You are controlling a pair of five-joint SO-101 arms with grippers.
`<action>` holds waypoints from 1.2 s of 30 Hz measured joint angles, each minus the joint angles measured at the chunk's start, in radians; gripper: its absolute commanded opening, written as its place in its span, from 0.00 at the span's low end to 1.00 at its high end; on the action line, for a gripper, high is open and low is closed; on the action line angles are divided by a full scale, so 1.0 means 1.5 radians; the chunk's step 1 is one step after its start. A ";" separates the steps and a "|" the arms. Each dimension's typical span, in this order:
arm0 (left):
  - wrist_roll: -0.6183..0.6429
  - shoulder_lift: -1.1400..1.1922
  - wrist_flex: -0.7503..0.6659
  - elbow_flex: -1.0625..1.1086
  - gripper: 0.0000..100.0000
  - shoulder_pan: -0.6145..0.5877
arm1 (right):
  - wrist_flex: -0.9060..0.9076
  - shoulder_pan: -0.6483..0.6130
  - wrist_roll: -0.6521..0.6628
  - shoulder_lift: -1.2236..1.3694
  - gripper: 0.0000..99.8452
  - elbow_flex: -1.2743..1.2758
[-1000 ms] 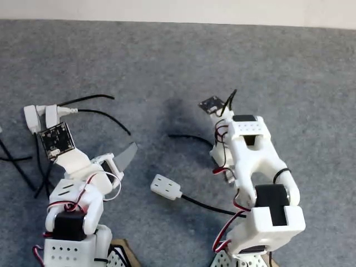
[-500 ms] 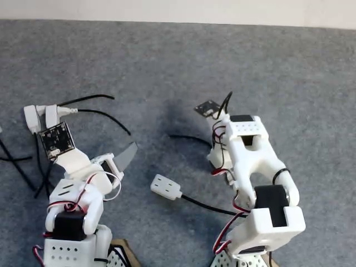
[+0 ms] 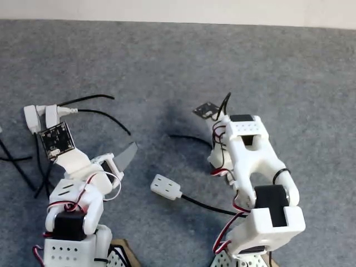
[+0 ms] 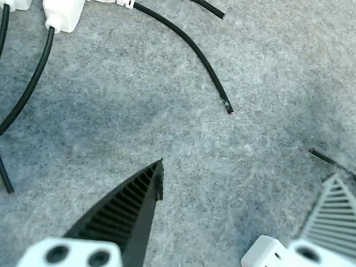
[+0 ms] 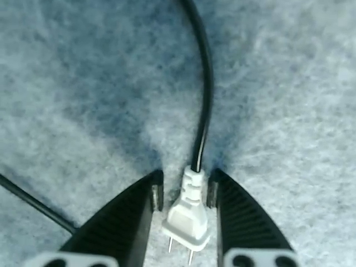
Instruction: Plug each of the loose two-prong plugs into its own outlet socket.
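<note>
Grey carpeted table (image 3: 167,61) seen from above. Two white arms rise from the bottom edge, the left arm (image 3: 75,206) at lower left and the right arm (image 3: 258,167) at lower right. Between them, just below centre, a white outlet socket (image 3: 166,187) lies on its black cable (image 3: 208,206), untouched. At upper left, two white connectors (image 3: 41,117) lie side by side. From above, the right arm covers the carpet beneath it. Its wrist view looks under: the right gripper (image 5: 185,186) is narrowly open, jaws flanking a white two-prong plug (image 5: 188,217) lying on the carpet, with a strip of carpet between plug and one jaw. The left wrist view shows the left gripper (image 4: 247,172) wide open and empty
</note>
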 measured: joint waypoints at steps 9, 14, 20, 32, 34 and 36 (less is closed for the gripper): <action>0.000 0.000 0.000 0.000 0.41 0.000 | 0.000 0.015 0.039 0.000 0.00 0.000; 0.000 0.000 0.000 0.000 0.41 0.000 | 0.004 0.015 0.041 0.000 0.00 0.000; 0.000 0.000 0.000 0.000 0.41 0.000 | 0.043 0.014 -0.029 -0.061 0.00 -0.082; 0.000 0.051 0.100 -0.173 0.42 0.065 | -0.037 -0.230 -0.373 -0.501 0.00 -0.083; 0.000 0.105 0.110 -0.209 0.43 0.086 | -0.082 -0.274 -0.407 -0.556 0.00 -0.038; 0.000 0.166 0.110 -0.236 0.47 0.104 | -0.128 -0.312 -0.422 -0.602 0.00 0.005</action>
